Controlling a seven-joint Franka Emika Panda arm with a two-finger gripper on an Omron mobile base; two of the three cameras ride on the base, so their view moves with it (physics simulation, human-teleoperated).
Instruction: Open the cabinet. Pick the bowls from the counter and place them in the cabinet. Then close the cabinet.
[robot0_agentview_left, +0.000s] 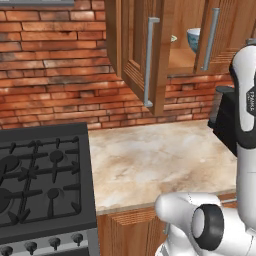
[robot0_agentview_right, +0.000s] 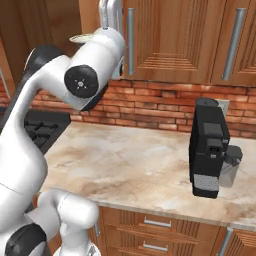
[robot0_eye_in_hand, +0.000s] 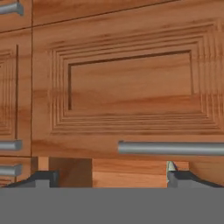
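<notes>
While ajar: brown panelled cabinet (robot0_agentview_left: 150, 60)

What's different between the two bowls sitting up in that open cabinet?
The light blue bowl is blue outside and white inside; the pale cream bowl is greenish cream. The light blue bowl stands to the right in plain sight, while the pale cream bowl is mostly hidden behind the open door. Both rest upright on the cabinet shelf.
</notes>
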